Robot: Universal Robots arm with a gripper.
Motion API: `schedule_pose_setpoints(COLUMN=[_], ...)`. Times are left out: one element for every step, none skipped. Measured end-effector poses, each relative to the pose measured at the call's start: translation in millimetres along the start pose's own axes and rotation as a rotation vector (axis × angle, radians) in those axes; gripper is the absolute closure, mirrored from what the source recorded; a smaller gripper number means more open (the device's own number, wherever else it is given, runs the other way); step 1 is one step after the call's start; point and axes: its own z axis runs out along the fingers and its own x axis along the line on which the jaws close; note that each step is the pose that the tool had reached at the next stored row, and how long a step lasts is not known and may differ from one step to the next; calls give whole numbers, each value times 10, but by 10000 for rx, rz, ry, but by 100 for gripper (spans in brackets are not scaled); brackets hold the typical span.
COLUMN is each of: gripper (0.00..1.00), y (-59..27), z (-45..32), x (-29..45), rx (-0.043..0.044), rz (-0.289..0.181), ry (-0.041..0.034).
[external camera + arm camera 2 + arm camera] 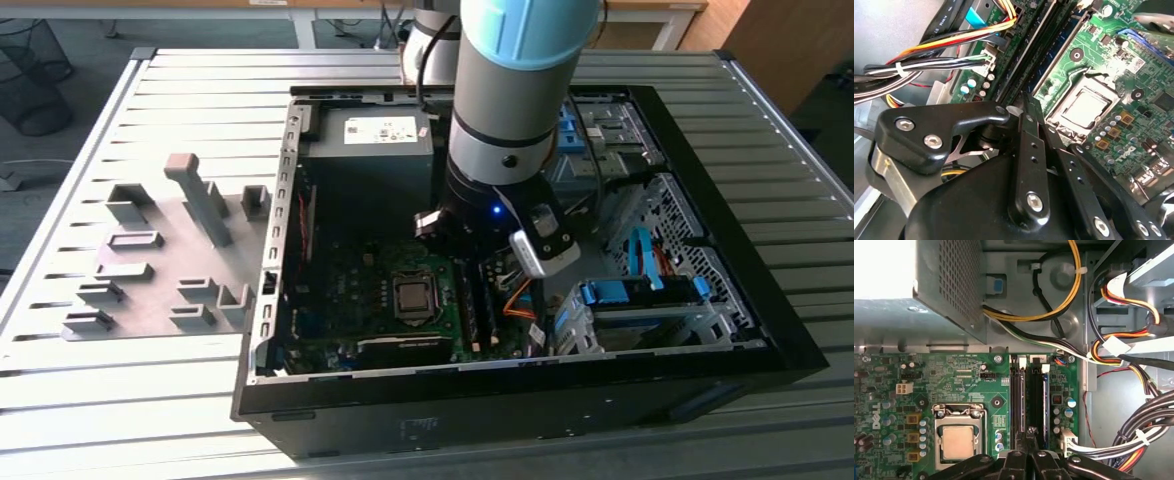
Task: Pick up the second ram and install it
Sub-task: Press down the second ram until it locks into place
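Inside the computer case [747,330], gripper [1030,432] closed over the memory slots [1029,395].

A white label [382,129] lies on top of the grey power supply [367,170], at the far end of the open computer case [747,330] in the exterior view. It carries dark print and small marks, too fine to make out.

In the first wrist view, the green motherboard [954,380] bears a white maker's logo [876,416] turned on its side near the processor socket [958,440]. Fine white lettering [966,356] runs along the board's edge and beside its parts, none of it legible.

In the second wrist view, a small white sticker [1136,63] with a printed code sits on the board, also unreadable.
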Motion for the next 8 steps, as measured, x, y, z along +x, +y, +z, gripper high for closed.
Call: schedule_pose_setpoints(gripper=[89,89,89,89,89,89,89,89], y=[0,0,-1,-1,-1,-2,-2,-2], z=[7,13,19,26,32,37,43,50], x=[0,0,0,0,0,0,0,1], rx=[0,0,1,0,1,5,9,10], rz=[0,0,0,0,0,0,0,0], ry=[0,0,0,0,0,1,3,3])
